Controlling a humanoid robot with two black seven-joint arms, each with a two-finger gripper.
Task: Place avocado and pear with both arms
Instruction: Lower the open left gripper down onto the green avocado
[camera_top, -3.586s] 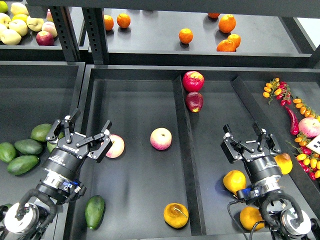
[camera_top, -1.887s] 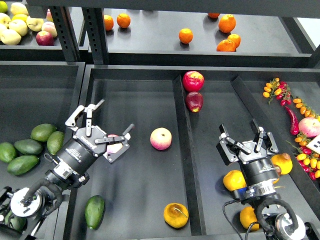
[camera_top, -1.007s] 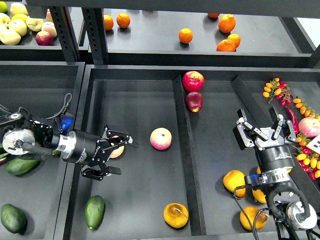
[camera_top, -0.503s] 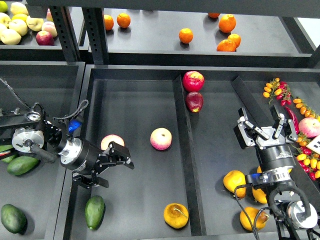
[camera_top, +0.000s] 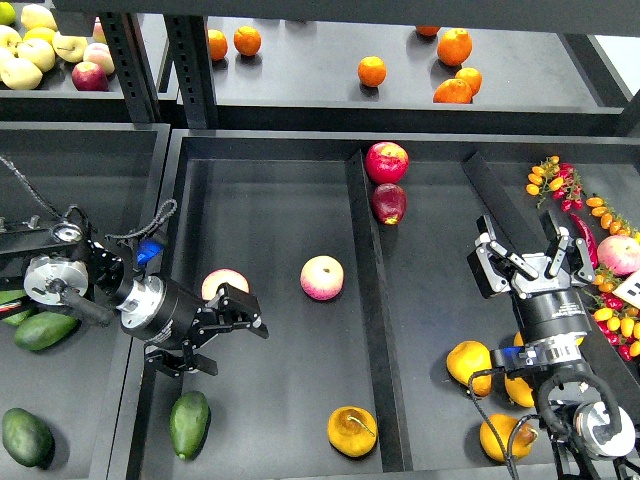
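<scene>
Both my pincers spread wide, neither holding fruit.

My left gripper (camera_top: 228, 338) hangs fingers apart, empty; the avocado (camera_top: 189, 424) lies on the bin floor just below and left of it. My right gripper (camera_top: 530, 252) gapes empty, with the pear (camera_top: 468, 364) below it to its left, beside my arm.

Seven oranges (camera_top: 372, 71), three pink-cream fruits (camera_top: 322, 277), two red apples (camera_top: 387, 161).
</scene>
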